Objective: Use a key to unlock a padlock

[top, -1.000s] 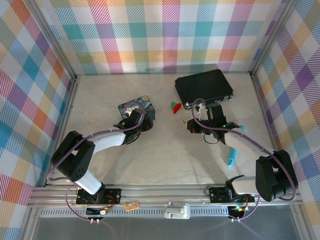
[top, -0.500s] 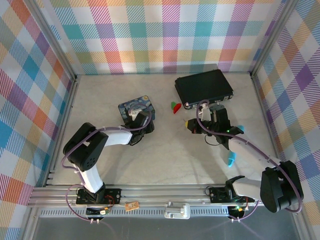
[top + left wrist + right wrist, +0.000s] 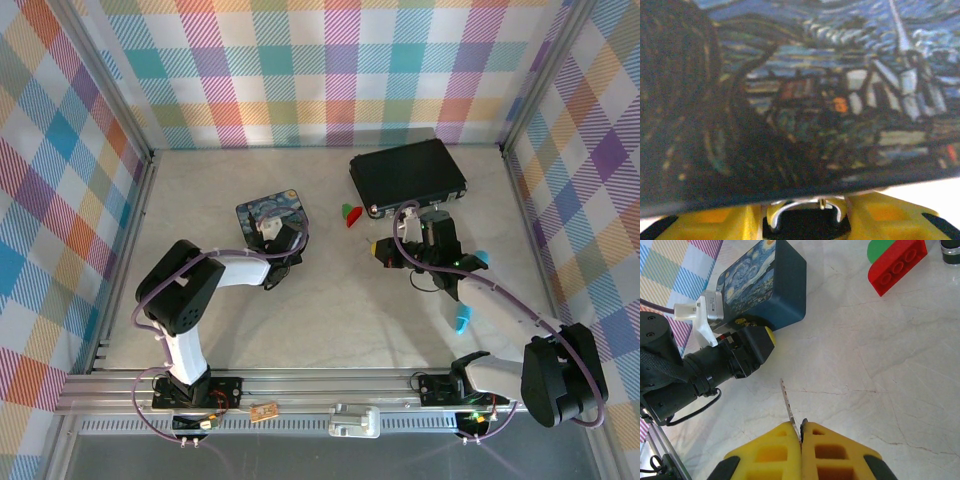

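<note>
At right of the counter [image 3: 330, 290], the right end effector [image 3: 801, 434] pinches the key [image 3: 788, 405]. Its blade points left toward the padlock [image 3: 807, 214], well apart, apparently about to be gripped by the left end effector [image 3: 806, 225] beside the blue tin [image 3: 765, 285].

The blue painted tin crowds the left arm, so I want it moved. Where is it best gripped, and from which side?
Probably from above, closing on two opposite side walls of the tin: it lies flat, lid up, and its walls are upright and parallel. The left end effector sits at one wall, so take the other pair.
</note>
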You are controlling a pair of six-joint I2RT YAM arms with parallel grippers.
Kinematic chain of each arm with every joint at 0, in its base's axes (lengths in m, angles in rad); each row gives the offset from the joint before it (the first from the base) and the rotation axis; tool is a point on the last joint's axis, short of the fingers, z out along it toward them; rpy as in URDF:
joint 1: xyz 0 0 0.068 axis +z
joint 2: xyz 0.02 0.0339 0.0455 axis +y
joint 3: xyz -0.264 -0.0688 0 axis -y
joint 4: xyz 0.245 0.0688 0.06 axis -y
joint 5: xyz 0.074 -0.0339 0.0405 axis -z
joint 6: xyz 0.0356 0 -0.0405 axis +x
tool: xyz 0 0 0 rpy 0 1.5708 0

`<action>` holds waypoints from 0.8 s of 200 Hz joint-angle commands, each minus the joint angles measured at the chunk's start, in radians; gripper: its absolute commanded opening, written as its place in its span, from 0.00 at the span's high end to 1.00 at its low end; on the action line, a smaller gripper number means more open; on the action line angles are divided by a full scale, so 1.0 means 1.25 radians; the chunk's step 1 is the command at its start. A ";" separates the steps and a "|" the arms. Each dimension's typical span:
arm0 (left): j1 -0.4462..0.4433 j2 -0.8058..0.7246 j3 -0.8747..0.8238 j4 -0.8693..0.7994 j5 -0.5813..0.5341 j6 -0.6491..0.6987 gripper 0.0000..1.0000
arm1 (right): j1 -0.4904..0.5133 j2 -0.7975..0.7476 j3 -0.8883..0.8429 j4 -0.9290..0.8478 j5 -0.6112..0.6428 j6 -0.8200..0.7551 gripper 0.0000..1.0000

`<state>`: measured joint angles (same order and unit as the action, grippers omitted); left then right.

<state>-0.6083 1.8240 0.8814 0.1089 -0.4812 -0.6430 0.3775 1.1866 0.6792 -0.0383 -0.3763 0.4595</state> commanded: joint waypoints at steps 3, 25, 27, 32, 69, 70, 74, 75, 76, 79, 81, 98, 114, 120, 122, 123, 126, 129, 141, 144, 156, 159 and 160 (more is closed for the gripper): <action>-0.001 0.030 0.014 0.052 0.013 0.015 0.59 | 0.002 0.008 0.004 0.026 -0.013 -0.009 1.00; 0.002 0.032 0.005 0.074 0.039 0.029 0.62 | 0.002 0.019 0.004 0.045 -0.017 -0.012 1.00; 0.002 0.031 0.005 0.075 0.043 0.031 0.63 | 0.002 0.021 0.003 0.049 -0.018 -0.012 1.00; 0.002 0.031 0.006 0.077 0.051 0.036 0.64 | 0.002 0.025 0.004 0.056 -0.021 -0.012 1.00; 0.007 0.016 0.014 0.067 0.105 0.086 0.49 | 0.002 0.089 0.000 0.140 -0.047 0.009 1.00; 0.008 0.015 0.014 0.068 0.108 0.088 0.48 | 0.002 0.091 -0.001 0.142 -0.047 0.010 1.00; 0.010 0.011 0.009 0.072 0.121 0.094 0.45 | 0.002 0.099 0.002 0.148 -0.053 0.012 1.00; 0.011 0.010 0.007 0.074 0.125 0.096 0.45 | 0.002 0.101 0.002 0.149 -0.054 0.013 1.00; 0.011 0.009 0.005 0.076 0.129 0.098 0.44 | 0.002 0.102 0.002 0.151 -0.056 0.014 1.00; 0.014 0.007 0.000 0.084 0.140 0.105 0.43 | 0.002 0.108 0.004 0.155 -0.060 0.016 1.00; 0.016 0.005 -0.005 0.090 0.149 0.107 0.42 | 0.002 0.112 0.004 0.158 -0.062 0.017 1.00; 0.035 -0.016 -0.046 0.149 0.213 0.123 0.38 | 0.004 0.131 0.009 0.170 -0.082 0.020 1.00; 0.053 -0.022 -0.084 0.221 0.284 0.143 0.37 | 0.005 0.140 0.013 0.170 -0.087 0.019 1.00; 0.059 -0.018 -0.091 0.239 0.303 0.148 0.38 | 0.005 0.142 0.013 0.170 -0.087 0.019 1.00; 0.062 -0.017 -0.094 0.243 0.310 0.148 0.38 | 0.005 0.143 0.014 0.169 -0.087 0.019 1.00; 0.063 -0.016 -0.095 0.244 0.312 0.149 0.39 | 0.005 0.143 0.013 0.170 -0.087 0.019 1.00; 0.067 -0.012 -0.095 0.250 0.323 0.151 0.39 | 0.005 0.143 0.013 0.170 -0.086 0.019 1.00; 0.070 -0.009 -0.095 0.254 0.333 0.152 0.40 | 0.006 0.144 0.013 0.170 -0.086 0.019 1.00; 0.085 0.006 -0.097 0.275 0.370 0.158 0.44 | 0.007 0.145 0.013 0.173 -0.081 0.020 1.00; 0.089 0.010 -0.096 0.281 0.377 0.159 0.45 | 0.007 0.147 0.013 0.174 -0.080 0.020 1.00; 0.102 0.023 -0.096 0.298 0.403 0.163 0.47 | 0.008 0.151 0.014 0.175 -0.079 0.021 1.00; 0.104 0.026 -0.095 0.303 0.408 0.163 0.49 | 0.009 0.152 0.015 0.175 -0.079 0.021 1.00; 0.105 0.027 -0.095 0.304 0.409 0.164 0.49 | 0.009 0.152 0.015 0.175 -0.079 0.021 1.00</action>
<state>-0.5049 1.7794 0.7700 0.3370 -0.1898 -0.4694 0.3801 1.3632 0.6792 0.1387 -0.4541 0.4831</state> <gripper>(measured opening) 0.539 0.050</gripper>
